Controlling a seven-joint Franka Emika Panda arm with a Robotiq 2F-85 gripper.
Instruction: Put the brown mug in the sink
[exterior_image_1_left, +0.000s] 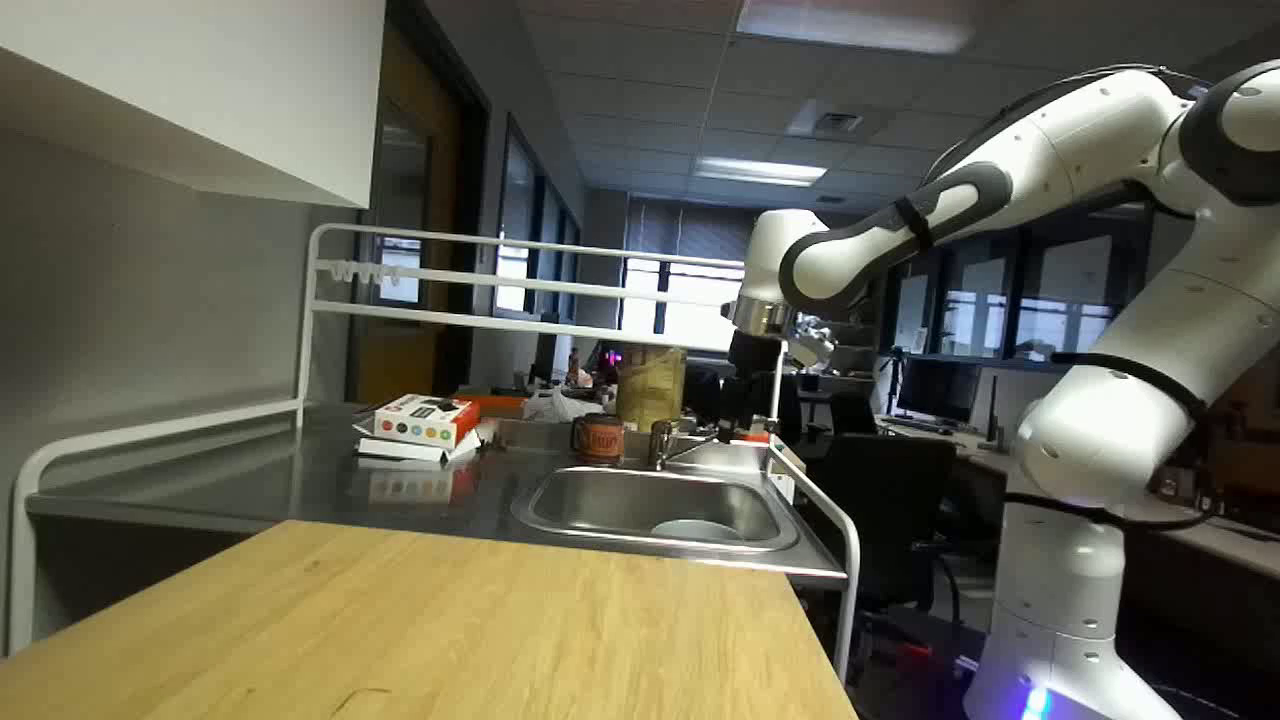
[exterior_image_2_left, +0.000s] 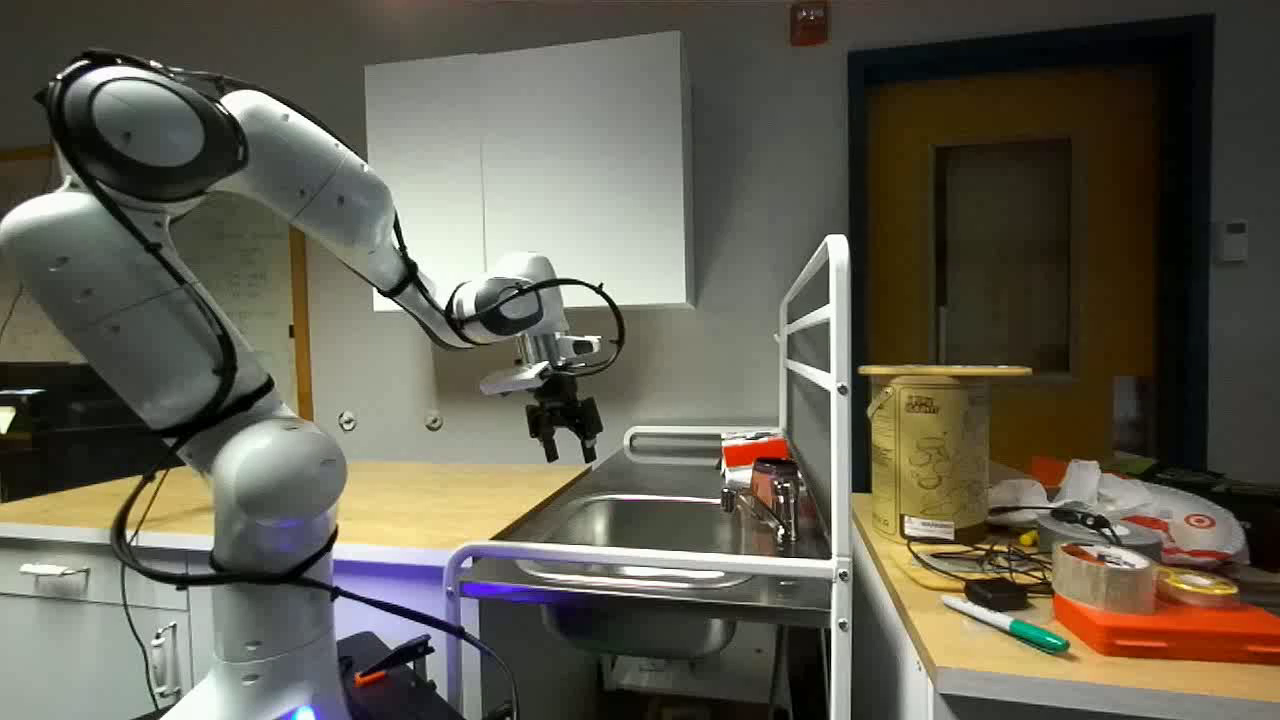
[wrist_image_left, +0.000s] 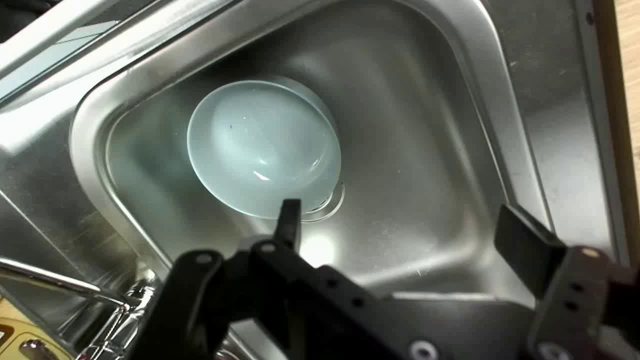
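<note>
The brown mug (exterior_image_1_left: 602, 440), with an orange-brown band and dark rim, stands on the metal counter behind the sink, beside the faucet. In an exterior view it also shows (exterior_image_2_left: 768, 480), partly hidden behind the faucet. It is out of the wrist view. The steel sink (exterior_image_1_left: 532, 512) is set in the counter; its rim also shows in the wrist view (wrist_image_left: 506, 100). My gripper (exterior_image_2_left: 570, 452) is open and empty, pointing down above the sink, apart from the mug. In the wrist view the fingers (wrist_image_left: 400, 220) are spread wide with nothing between them.
A pale bowl (wrist_image_left: 260, 145) lies in the sink. The faucet (exterior_image_2_left: 785, 510) stands at the sink's back edge, near the mug. White rails (exterior_image_2_left: 815, 350) run along the counter. A red-and-white box (exterior_image_1_left: 425, 420) sits farther along the counter. A wooden tabletop (exterior_image_1_left: 450, 620) adjoins the sink.
</note>
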